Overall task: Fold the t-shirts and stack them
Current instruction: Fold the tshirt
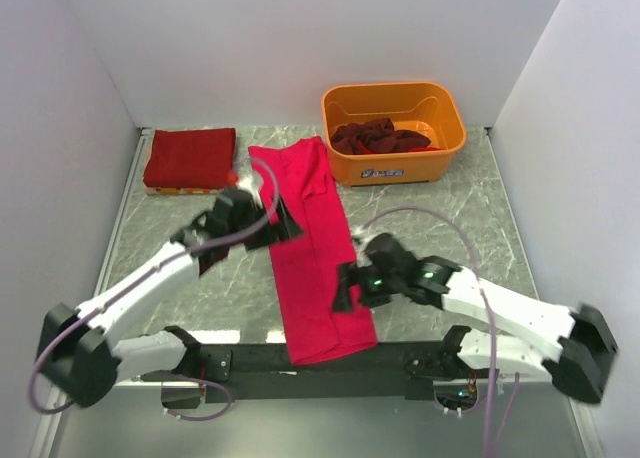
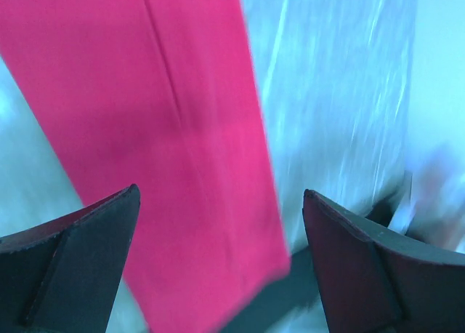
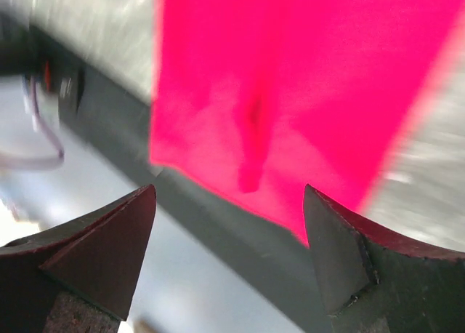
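Note:
A bright pink t-shirt [image 1: 312, 248] lies folded into a long strip down the middle of the table, its near end over the front edge. It also shows in the left wrist view [image 2: 152, 129] and in the right wrist view [image 3: 290, 78]. My left gripper [image 1: 278, 218] is open and empty above the strip's left edge. My right gripper [image 1: 346, 288] is open and empty above the strip's right edge near its lower end. A folded dark red t-shirt [image 1: 190, 158] lies at the back left. Dark red shirts [image 1: 380, 136] sit crumpled in the orange bin [image 1: 440, 158].
The orange bin stands at the back right of the marble table [image 1: 450, 228]. White walls close in the back and both sides. The black mounting rail [image 1: 320, 358] runs along the near edge under the shirt's end.

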Robot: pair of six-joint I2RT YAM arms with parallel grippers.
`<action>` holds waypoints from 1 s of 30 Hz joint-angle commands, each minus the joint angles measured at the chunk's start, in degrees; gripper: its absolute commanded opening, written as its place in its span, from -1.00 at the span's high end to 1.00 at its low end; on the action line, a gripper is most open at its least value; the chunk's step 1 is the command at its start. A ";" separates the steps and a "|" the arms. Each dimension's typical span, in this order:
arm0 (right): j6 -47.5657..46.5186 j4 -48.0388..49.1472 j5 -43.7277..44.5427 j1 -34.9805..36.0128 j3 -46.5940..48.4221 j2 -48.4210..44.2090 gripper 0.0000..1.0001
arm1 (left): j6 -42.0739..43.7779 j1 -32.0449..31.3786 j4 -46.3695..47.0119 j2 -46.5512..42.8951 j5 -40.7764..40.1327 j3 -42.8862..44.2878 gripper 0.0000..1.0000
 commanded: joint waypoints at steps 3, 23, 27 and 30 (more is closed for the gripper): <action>-0.21 -7.24 -0.98 -9.08 -7.35 -8.08 -0.76 | -14.78 -12.09 -6.54 -9.77 0.55 -13.88 -0.95; 6.21 -2.49 -10.39 -9.44 -18.17 -7.20 -0.32 | -32.73 -36.36 -3.47 2.60 2.94 -21.63 -0.01; 6.39 -1.70 -10.92 -9.53 -18.70 -6.77 -0.17 | -32.91 -36.36 -1.89 3.66 3.46 -21.90 0.31; 6.56 -0.56 -11.18 -9.53 -19.57 -5.98 -0.03 | -32.64 -36.54 -3.03 3.84 3.19 -21.19 0.71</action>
